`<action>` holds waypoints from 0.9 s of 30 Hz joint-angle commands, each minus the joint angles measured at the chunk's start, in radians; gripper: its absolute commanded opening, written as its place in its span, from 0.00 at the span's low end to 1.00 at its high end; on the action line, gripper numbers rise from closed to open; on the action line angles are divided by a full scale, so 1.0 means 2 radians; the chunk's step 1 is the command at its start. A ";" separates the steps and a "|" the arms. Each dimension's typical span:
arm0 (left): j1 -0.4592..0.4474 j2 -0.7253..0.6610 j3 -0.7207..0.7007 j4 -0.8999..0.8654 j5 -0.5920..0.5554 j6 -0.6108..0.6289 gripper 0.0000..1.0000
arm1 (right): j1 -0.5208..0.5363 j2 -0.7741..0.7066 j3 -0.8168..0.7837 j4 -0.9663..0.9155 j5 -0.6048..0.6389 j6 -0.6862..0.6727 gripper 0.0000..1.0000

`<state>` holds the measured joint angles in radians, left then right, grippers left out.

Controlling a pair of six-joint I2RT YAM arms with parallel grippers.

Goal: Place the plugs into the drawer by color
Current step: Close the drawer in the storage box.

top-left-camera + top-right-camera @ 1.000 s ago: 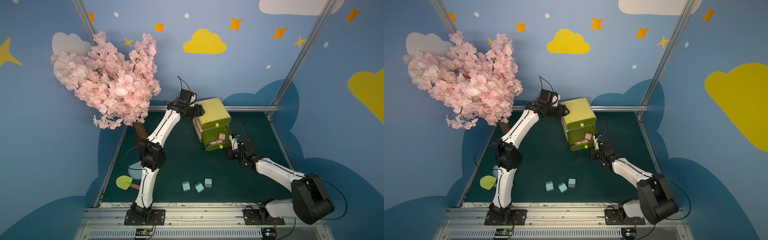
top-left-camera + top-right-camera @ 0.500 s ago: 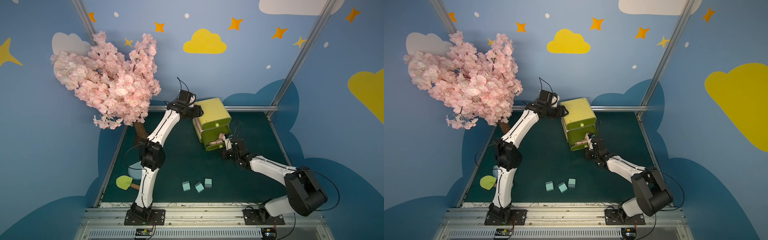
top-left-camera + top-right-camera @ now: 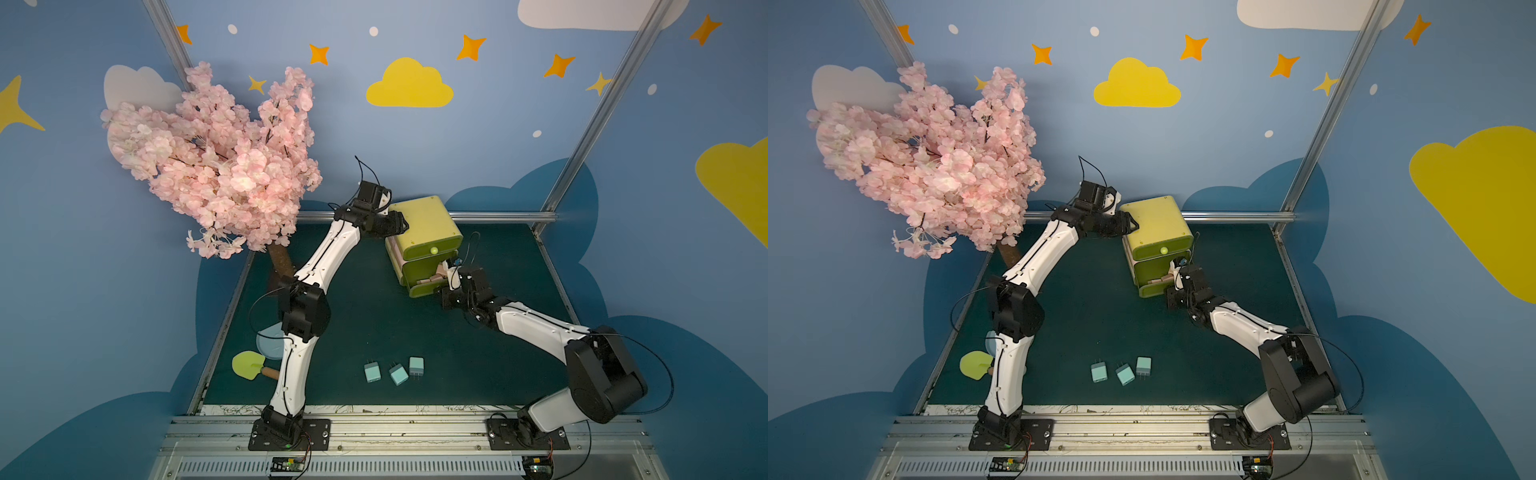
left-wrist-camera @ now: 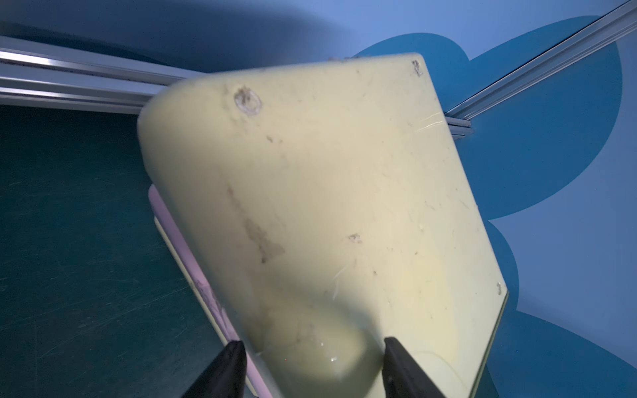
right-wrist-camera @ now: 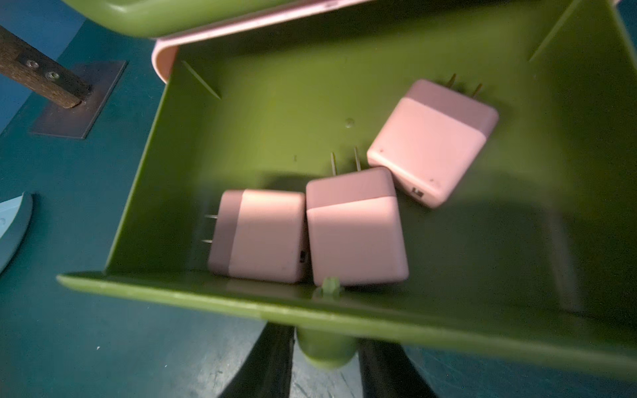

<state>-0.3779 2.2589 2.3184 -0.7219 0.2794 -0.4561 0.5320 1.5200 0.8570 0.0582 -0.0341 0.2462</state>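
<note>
The drawer cabinet (image 3: 424,220) (image 3: 1154,220) stands at the back of the green mat, tilted a little. My left gripper (image 4: 310,348) (image 3: 401,226) is open over its upper left edge. A lower drawer (image 5: 206,296) is pulled out, with three peach-pink plugs (image 5: 262,234) (image 5: 355,227) (image 5: 431,141) lying inside. My right gripper (image 5: 325,341) (image 3: 451,276) is shut on that drawer's round knob (image 5: 325,355), low over the mat. Three light blue plugs (image 3: 372,371) (image 3: 398,374) (image 3: 416,366) lie in a row near the front edge, clear of both arms.
A pink blossom tree (image 3: 216,166) overhangs the back left, with its trunk (image 3: 280,257) on a plate. A yellow-green toy shovel (image 3: 249,365) and a pale blue disc (image 3: 266,345) lie at the front left. Metal rails (image 3: 498,216) edge the mat.
My left gripper has stayed over the cabinet's upper left edge. The right arm has stretched toward the cabinet, and the open drawer with the pink plugs has slid partway in.
</note>
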 commanded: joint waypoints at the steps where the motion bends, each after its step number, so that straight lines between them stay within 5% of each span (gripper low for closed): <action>1: 0.002 0.008 -0.013 -0.022 -0.001 0.004 0.64 | 0.001 0.008 0.030 0.026 -0.001 -0.011 0.34; 27: 0.005 0.020 -0.010 -0.023 0.001 0.005 0.65 | -0.019 0.139 0.087 0.228 -0.004 0.125 0.30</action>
<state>-0.3714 2.2589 2.3127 -0.7101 0.2893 -0.4568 0.5007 1.7813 0.9882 0.3893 -0.0151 0.4446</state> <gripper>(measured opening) 0.645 0.306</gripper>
